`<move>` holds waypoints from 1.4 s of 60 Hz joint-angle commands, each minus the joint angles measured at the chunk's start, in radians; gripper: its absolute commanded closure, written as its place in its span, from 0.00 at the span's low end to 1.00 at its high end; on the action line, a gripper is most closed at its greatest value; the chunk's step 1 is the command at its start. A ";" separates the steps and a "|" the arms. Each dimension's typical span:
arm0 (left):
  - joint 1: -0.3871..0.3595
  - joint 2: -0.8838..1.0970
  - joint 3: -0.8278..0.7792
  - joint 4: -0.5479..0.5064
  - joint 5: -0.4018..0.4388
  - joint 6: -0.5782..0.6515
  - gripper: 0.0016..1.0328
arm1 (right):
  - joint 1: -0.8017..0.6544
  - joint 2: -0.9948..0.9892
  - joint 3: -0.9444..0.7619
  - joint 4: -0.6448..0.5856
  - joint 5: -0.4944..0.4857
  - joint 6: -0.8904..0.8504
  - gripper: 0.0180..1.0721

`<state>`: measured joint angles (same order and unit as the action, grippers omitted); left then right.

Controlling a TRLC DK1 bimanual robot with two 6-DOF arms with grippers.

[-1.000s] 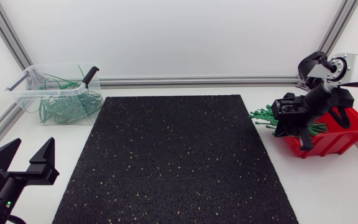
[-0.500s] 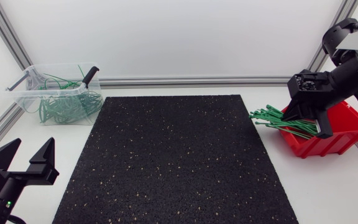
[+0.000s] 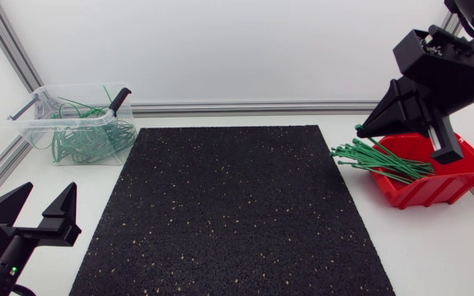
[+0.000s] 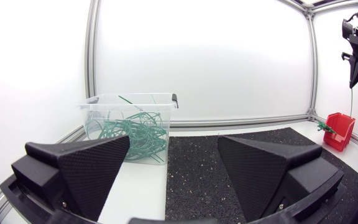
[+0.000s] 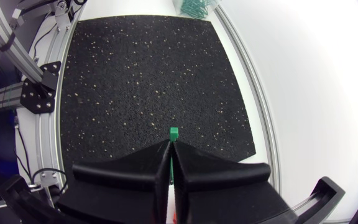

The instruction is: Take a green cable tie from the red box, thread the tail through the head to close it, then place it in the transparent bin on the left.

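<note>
My right gripper (image 3: 362, 127) hangs high above the red box (image 3: 436, 191), shut on one green cable tie. The tie's head (image 5: 173, 132) pokes out past the closed fingertips of the right gripper (image 5: 169, 147). Seen from the left wrist, the tie (image 4: 352, 93) dangles as a thin line below the right gripper (image 4: 355, 45), down to the red box (image 4: 340, 134). A bundle of green ties (image 3: 378, 160) sticks out over the box's left rim. The transparent bin (image 3: 31, 123) at the far left holds looped green ties. My left gripper (image 3: 44, 201) stands open near the front left corner, holding nothing.
A black speckled mat (image 3: 229, 205) covers the middle of the table between bin and box. Ahead of the left gripper (image 4: 173, 149) stands the transparent bin (image 4: 98, 102) beside the mat (image 4: 229, 165). Aluminium frame rails run along the table's back and side edges.
My right gripper has risen out of the red box and closer to the camera, pulling a green tie up with it. The left arm has barely moved.
</note>
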<state>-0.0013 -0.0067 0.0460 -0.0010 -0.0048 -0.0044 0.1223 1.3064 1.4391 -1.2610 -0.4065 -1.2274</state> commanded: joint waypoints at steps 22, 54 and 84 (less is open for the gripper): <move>-0.006 0.379 0.344 -0.117 0.112 -0.040 0.06 | 0.247 -0.002 0.121 -0.018 -0.040 0.371 0.94; -0.206 0.953 0.775 -0.390 0.405 0.101 0.09 | 0.250 0.136 0.086 0.141 -0.273 0.623 0.95; -0.407 1.073 0.802 -0.286 0.666 0.110 0.08 | 0.255 0.182 -0.078 0.212 -0.528 0.677 0.95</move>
<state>-0.3809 1.0443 0.8127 -0.2878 0.6338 0.1085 0.3786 1.4708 1.3777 -1.0462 -0.8986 -0.5812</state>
